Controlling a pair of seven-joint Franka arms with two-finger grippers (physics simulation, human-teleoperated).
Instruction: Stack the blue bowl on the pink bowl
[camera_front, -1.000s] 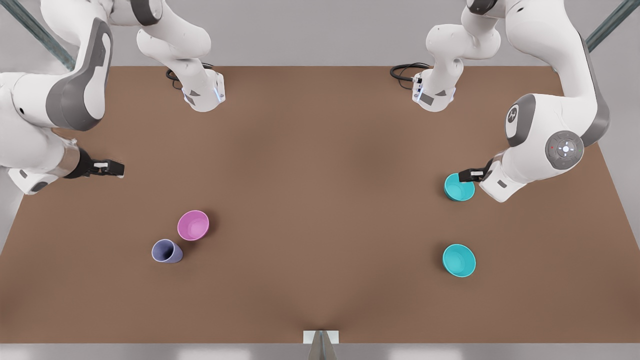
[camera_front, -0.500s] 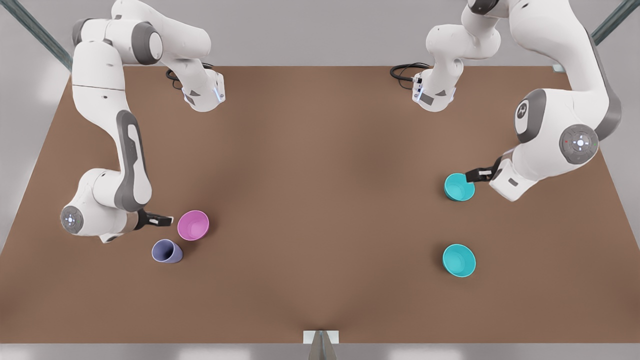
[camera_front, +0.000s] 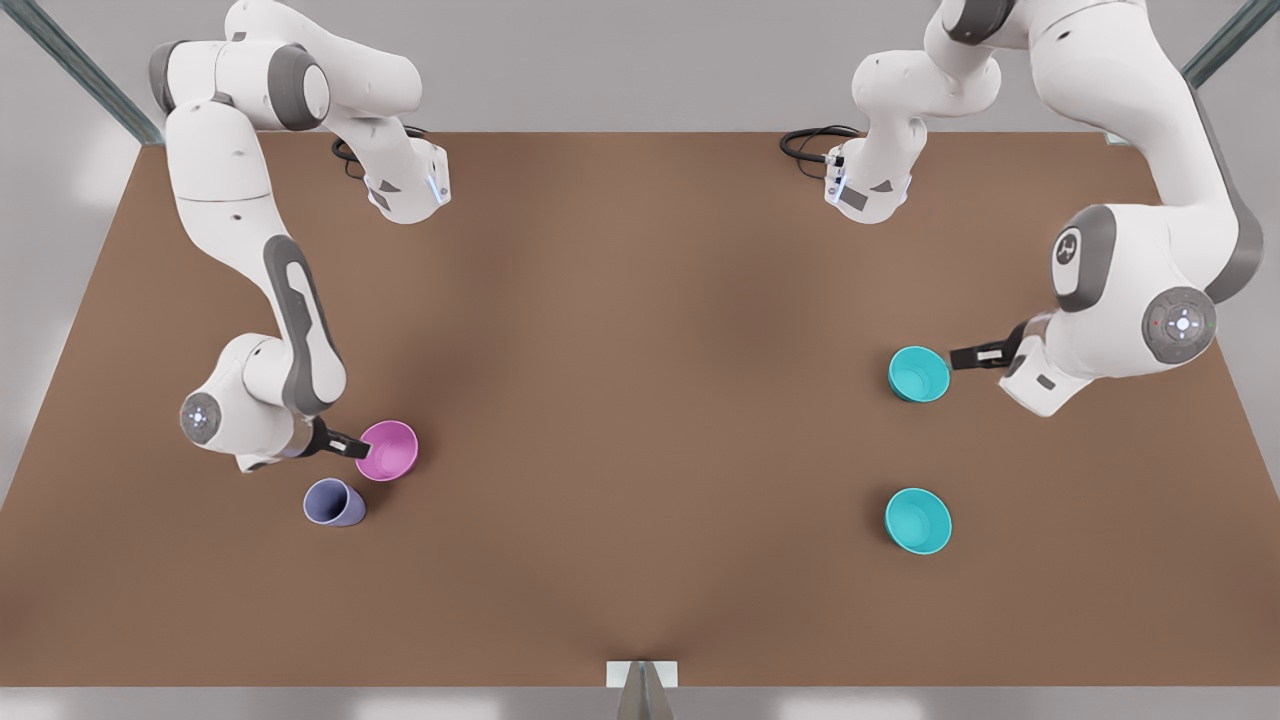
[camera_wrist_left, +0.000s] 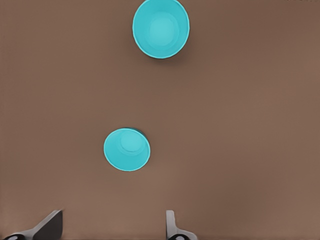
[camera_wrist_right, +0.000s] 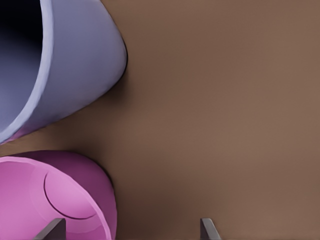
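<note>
Two look-alike blue bowls stand at the front view's right: one farther back, one nearer the front edge. My left gripper hovers just right of the farther bowl, clear of its rim, open. The left wrist view has both bowls ahead of the spread left gripper. The pink bowl sits at the front view's left. My right gripper is at its left rim, open. In the right wrist view the right gripper straddles the wall of the pink bowl.
A lavender-blue cup stands right beside the pink bowl, toward the front edge, and looms close in the right wrist view. The brown table stretches bare between the two groups. Both arm bases stand at the back edge.
The right arm swept from the front view's left edge down to the pink bowl's rim. The left gripper drew back rightward off the farther blue bowl. No bowl moved.
</note>
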